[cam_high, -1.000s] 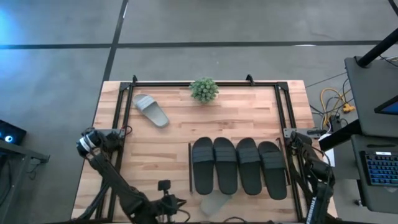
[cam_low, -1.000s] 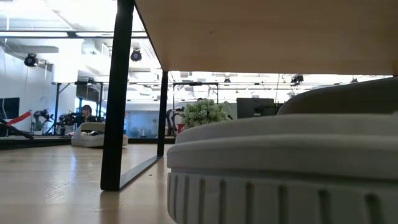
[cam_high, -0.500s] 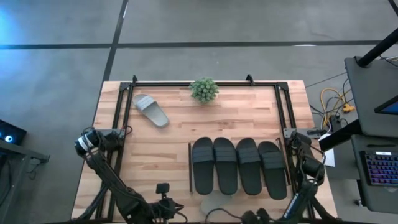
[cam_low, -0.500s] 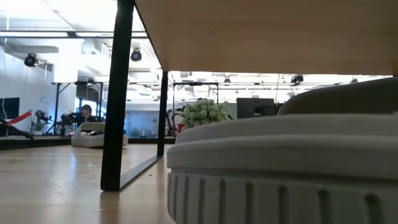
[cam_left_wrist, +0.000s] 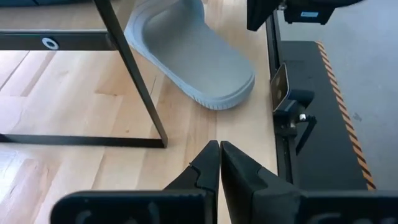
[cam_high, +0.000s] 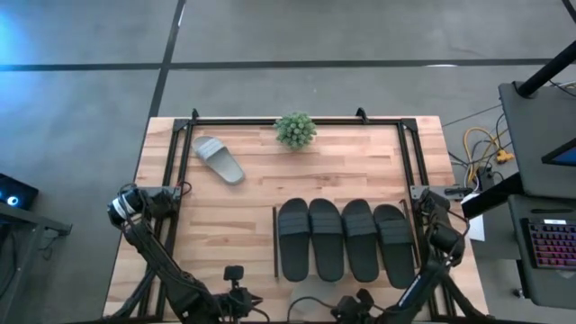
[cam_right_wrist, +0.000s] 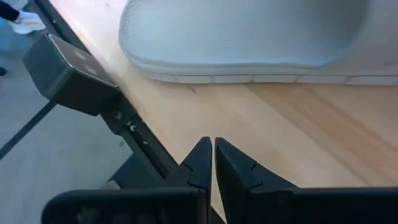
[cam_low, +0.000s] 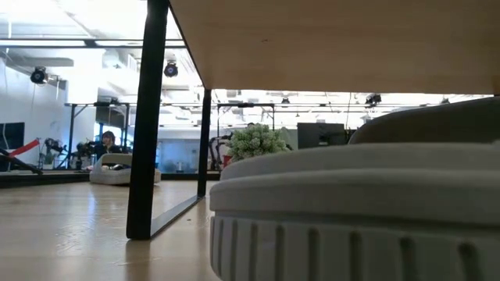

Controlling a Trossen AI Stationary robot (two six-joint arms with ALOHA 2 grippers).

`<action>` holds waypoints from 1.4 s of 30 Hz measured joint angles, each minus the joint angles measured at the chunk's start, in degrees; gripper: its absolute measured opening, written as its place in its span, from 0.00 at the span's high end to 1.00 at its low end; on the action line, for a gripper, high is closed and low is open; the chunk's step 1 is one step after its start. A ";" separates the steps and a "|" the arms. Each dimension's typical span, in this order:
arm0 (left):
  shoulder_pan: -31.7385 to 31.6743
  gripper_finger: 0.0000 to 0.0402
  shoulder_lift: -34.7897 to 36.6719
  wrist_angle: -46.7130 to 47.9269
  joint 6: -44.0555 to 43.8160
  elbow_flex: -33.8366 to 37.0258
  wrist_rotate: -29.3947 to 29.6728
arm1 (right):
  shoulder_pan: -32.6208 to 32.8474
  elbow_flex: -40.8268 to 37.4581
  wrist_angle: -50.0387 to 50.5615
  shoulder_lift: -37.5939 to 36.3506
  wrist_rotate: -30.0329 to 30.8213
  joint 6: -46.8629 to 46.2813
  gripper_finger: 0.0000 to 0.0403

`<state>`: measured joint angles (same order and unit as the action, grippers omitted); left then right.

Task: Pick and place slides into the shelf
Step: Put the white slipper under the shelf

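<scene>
With both the left end effector (cam_left_wrist: 219, 163) and right end effector (cam_right_wrist: 213, 157) narrow and empty, the grey slide (cam_left_wrist: 189, 53) on the surface's (cam_high: 252, 193) near edge wants jaws opened first.

Grey concrete floor (cam_high: 297, 36) surrounds the table; bright ceiling lights (cam_low: 94, 12) beyond.

We see both grippers just above the high view's bottom edge. The grey slide (cam_low: 355, 211) by the near table edge fills the low view, cut off right and below. The person (cam_low: 108, 143) far behind it is too small to make out.
</scene>
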<state>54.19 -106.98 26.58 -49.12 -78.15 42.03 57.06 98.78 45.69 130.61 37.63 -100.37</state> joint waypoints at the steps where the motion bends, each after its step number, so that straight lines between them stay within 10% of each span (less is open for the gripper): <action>1: 0.00 1.00 0.00 0.01 0.00 0.08 -0.01 | -0.39 -0.70 -1.42 0.00 0.00 0.48 0.97; 25: 0.00 1.00 0.00 -0.17 0.27 1.75 -2.98 | -8.19 -6.38 -4.85 -0.07 1.79 -2.32 0.97; 42: -0.24 1.00 0.00 -4.15 1.78 3.59 -8.02 | 1.02 0.47 -2.10 -0.07 -13.17 -8.49 0.97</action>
<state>53.95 -106.98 22.43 -47.34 -74.56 34.01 58.08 99.24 43.58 130.54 24.46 -108.86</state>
